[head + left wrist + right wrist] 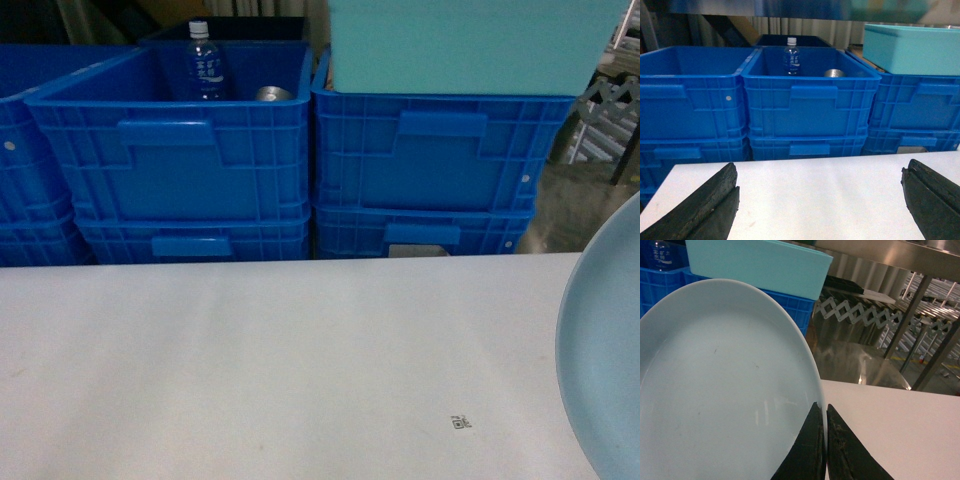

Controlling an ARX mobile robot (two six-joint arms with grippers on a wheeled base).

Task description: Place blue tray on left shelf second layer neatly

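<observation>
The pale blue tray [725,385] fills the left of the right wrist view, a smooth round dish with a low rim. My right gripper [824,407] is shut on its right rim, one finger inside the dish and one outside. In the head view only the tray's left edge [605,360] shows, at the far right over the white table [280,370]. My left gripper [820,182] hovers open above the table, its dark fingers [710,202] wide apart with nothing between them. The left shelf second layer is not identifiable in these views.
Stacked bright-blue ribbed crates [180,150] line the table's far edge. One holds a water bottle [204,62] and a metal can [272,94]. A teal box [470,45] sits on the right stack. Steel rack posts [917,310] stand to the right beyond the table.
</observation>
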